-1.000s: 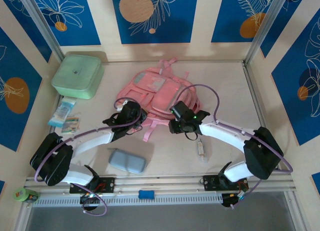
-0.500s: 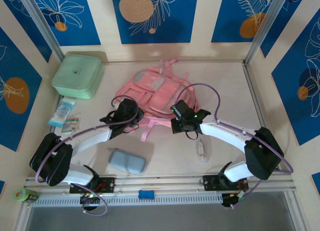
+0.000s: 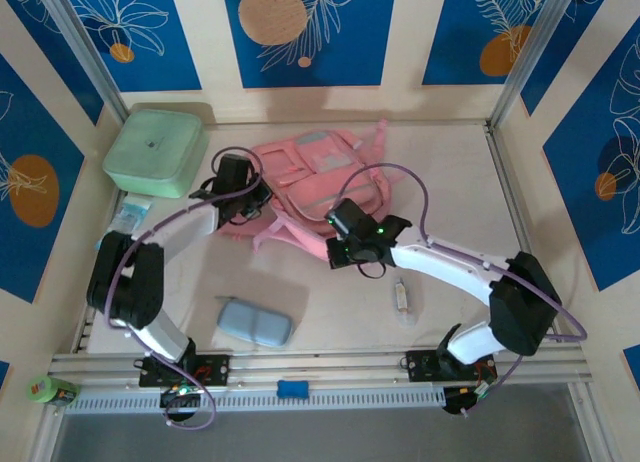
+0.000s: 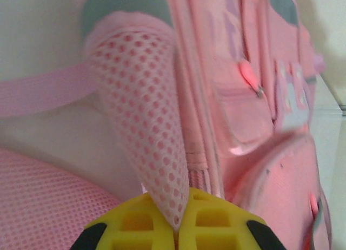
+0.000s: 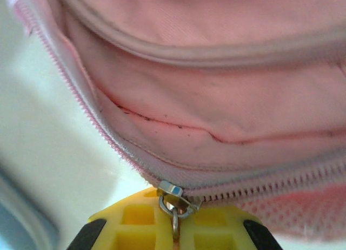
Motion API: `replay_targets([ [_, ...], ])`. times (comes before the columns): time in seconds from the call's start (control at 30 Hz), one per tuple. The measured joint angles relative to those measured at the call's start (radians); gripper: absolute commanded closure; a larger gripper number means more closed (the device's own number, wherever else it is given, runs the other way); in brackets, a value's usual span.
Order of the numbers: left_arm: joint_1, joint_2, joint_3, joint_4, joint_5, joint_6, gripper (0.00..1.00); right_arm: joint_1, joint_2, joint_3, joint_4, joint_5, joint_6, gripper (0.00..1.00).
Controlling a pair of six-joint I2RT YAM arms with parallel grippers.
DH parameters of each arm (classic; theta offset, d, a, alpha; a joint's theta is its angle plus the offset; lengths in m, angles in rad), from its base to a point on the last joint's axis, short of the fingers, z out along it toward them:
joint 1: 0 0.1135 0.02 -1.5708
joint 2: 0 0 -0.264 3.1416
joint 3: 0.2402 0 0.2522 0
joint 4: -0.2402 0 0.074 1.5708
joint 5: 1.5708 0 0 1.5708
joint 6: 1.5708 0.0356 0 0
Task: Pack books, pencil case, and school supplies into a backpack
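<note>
Our right claw point(image 5: 175, 228) pinches the pink fabric backpack's point(image 3: 320, 172) small metal zip pull point(image 5: 174, 204), the closed zipper teeth point(image 5: 270, 188) running rightward from it, while our left claw point(image 4: 175, 228) clamps the pink mesh strap point(image 4: 146, 125).

A mint-green square lidded box point(image 3: 155, 152) sits in the far left corner of the pale tabletop point(image 3: 450, 192), with pale blue flat packets point(image 3: 127, 219) just beside it. A small blue block point(image 3: 292, 388) and a green cylinder point(image 3: 50, 389) lie by the front rail.
</note>
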Motion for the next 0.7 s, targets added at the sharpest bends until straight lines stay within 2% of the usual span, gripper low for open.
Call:
replay_targets([
  [0.03, 0.013, 0.013, 0.006, 0.006, 0.016, 0.011, 0.7, 0.001, 0.022, 0.021, 0.003, -0.01, 0.008, 1.0],
  [0.07, 0.019, 0.012, 0.001, 0.013, 0.027, 0.014, 0.62, 0.002, 0.037, 0.034, 0.004, -0.015, 0.012, 1.0],
  [0.23, 0.003, -0.143, -0.174, 0.071, 0.06, -0.028, 0.44, 0.006, 0.078, 0.036, 0.043, -0.053, 0.038, 1.0],
  [0.33, -0.074, -0.282, -0.325, 0.129, 0.038, -0.12, 0.35, 0.008, 0.079, 0.022, 0.063, -0.062, 0.049, 1.0],
  [0.5, -0.274, -0.331, -0.435, 0.196, -0.029, -0.295, 0.28, 0.013, 0.085, 0.014, 0.076, -0.066, 0.068, 1.0],
  [0.57, -0.315, -0.319, -0.446, 0.2, -0.06, -0.343, 0.28, 0.015, 0.086, 0.012, 0.08, -0.068, 0.071, 1.0],
  [0.63, -0.34, -0.272, -0.417, 0.196, -0.09, -0.378, 0.32, 0.018, 0.086, 0.007, 0.087, -0.071, 0.071, 1.0],
  [0.7, -0.362, -0.224, -0.384, 0.203, -0.12, -0.409, 0.41, 0.025, 0.088, 0.005, 0.09, -0.073, 0.071, 1.0],
])
